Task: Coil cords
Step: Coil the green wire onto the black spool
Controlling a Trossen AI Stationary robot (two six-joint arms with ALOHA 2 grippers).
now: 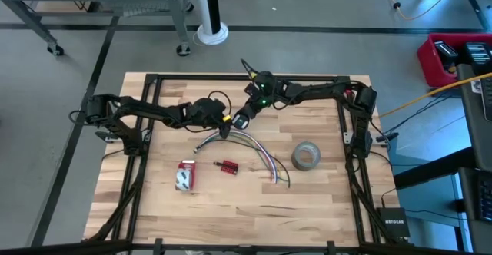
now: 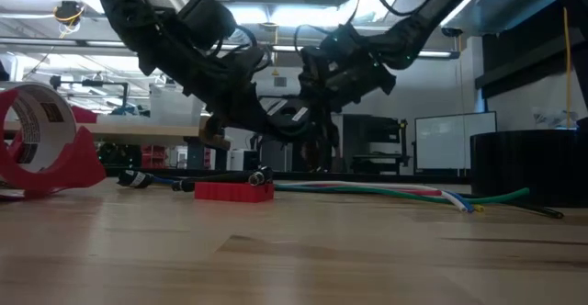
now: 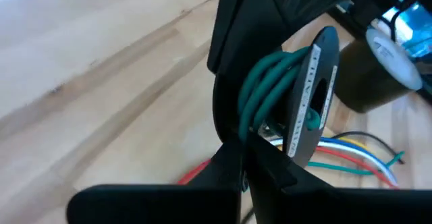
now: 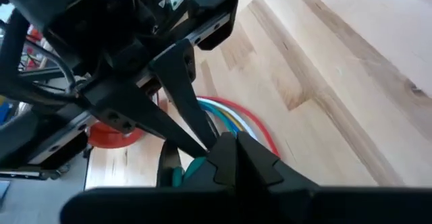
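Left gripper point(image 1: 225, 129) and right gripper point(image 1: 239, 122) are both shut at the spool of green cord above mid-table; the loose cords are limp, light, best gripped at the bend.

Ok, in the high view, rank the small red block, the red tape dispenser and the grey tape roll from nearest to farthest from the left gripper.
From the left gripper, shut at the spool of green cord:
1. Small red block, just toward the table's near edge.
2. Red tape dispenser, near edge, left arm's side.
3. Grey tape roll, right arm's side.
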